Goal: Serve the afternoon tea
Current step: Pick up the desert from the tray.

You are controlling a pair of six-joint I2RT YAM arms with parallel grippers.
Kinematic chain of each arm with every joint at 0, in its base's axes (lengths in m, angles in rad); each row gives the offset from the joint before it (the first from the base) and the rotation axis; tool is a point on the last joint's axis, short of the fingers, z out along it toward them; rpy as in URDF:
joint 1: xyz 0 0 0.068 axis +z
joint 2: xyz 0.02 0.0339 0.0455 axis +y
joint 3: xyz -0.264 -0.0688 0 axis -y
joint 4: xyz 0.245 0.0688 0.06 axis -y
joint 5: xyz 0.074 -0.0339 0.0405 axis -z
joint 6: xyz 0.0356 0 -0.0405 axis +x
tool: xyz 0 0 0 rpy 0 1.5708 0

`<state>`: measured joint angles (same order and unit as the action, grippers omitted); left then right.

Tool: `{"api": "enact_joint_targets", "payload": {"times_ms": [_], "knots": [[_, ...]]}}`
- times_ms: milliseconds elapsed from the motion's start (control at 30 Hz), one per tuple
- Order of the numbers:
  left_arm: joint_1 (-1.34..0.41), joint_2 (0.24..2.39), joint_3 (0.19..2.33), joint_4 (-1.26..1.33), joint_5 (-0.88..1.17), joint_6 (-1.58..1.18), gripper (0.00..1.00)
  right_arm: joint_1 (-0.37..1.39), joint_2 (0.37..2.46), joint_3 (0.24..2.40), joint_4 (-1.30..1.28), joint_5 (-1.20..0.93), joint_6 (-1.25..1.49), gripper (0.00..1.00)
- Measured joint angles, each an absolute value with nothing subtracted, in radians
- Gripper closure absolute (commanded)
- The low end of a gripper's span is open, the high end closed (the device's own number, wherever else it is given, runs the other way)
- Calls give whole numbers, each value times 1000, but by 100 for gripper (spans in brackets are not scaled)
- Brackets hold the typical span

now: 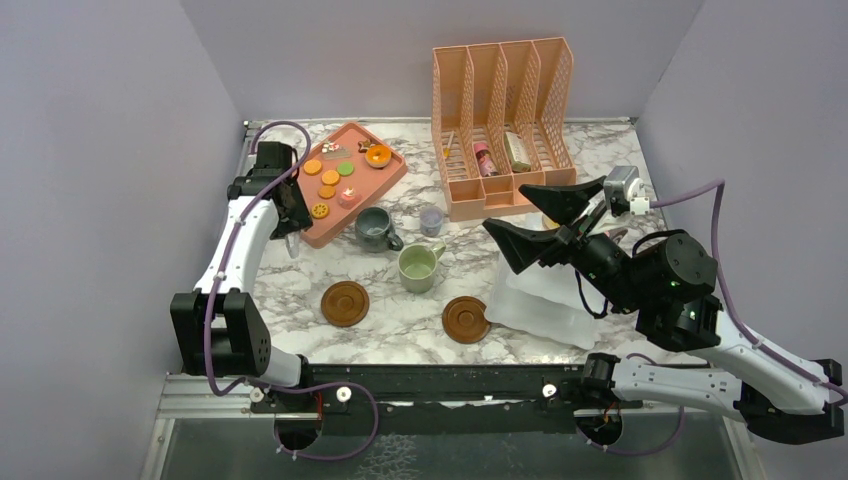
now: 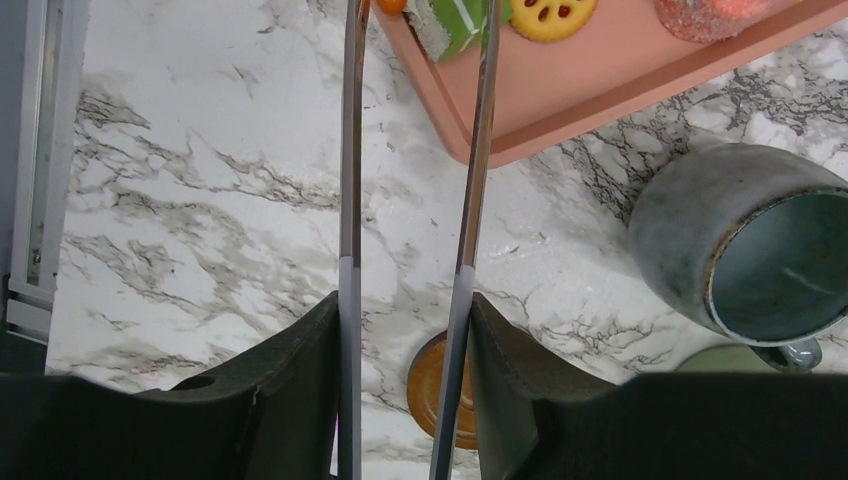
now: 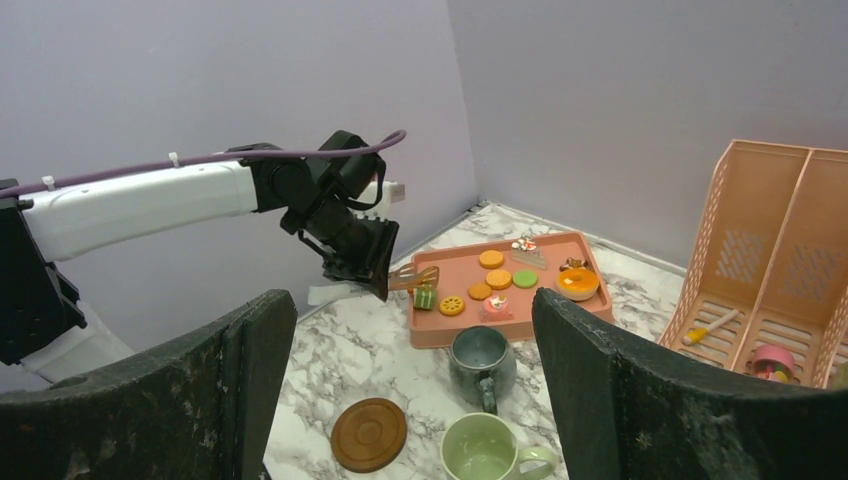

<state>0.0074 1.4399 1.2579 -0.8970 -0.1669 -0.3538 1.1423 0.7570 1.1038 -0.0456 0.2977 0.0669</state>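
Observation:
My left gripper (image 2: 404,310) is shut on a pair of metal tongs (image 2: 348,200), whose two blades stand apart. The blades reach to the left corner of the salmon tray (image 1: 385,182), either side of a small green cake (image 2: 455,20); I cannot tell if they touch it. Cookies, a donut (image 3: 578,283) and a pink cake (image 3: 496,304) lie on the tray. The grey-blue mug (image 1: 374,228) stands in front of the tray, the pale green mug (image 1: 418,267) nearer still. Two brown coasters (image 1: 345,303) (image 1: 465,319) lie near the front. My right gripper (image 1: 505,208) hangs open and empty above the table.
A salmon file organiser (image 1: 505,110) stands at the back right with a small pink bottle (image 1: 486,160) in it. A tiny lilac cup (image 1: 431,220) sits beside the grey-blue mug. A clear plastic box (image 1: 545,300) lies under my right arm. Grey walls close in on three sides.

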Motion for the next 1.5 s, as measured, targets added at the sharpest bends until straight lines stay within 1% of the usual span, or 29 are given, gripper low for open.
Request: {"api": "enact_joint_targets", "payload": {"times_ms": [533, 867, 1267, 1333, 1500], "knots": [[12, 1440, 1240, -828, -16, -350, 55, 1142, 759, 1104, -45, 298, 67, 6], [12, 1444, 1243, -825, -16, -309, 54, 1142, 759, 1104, -45, 297, 62, 6], [12, 1507, 1268, -813, -32, -252, 54, 1142, 761, 1104, -14, 298, 51, 6], [12, 1509, 1268, -812, -38, -244, 55, 1142, 762, 1104, -13, 298, 51, 6], [12, 1515, 1268, -812, -40, -234, 61, 1142, 766, 1104, -8, 298, 51, 6]]}}
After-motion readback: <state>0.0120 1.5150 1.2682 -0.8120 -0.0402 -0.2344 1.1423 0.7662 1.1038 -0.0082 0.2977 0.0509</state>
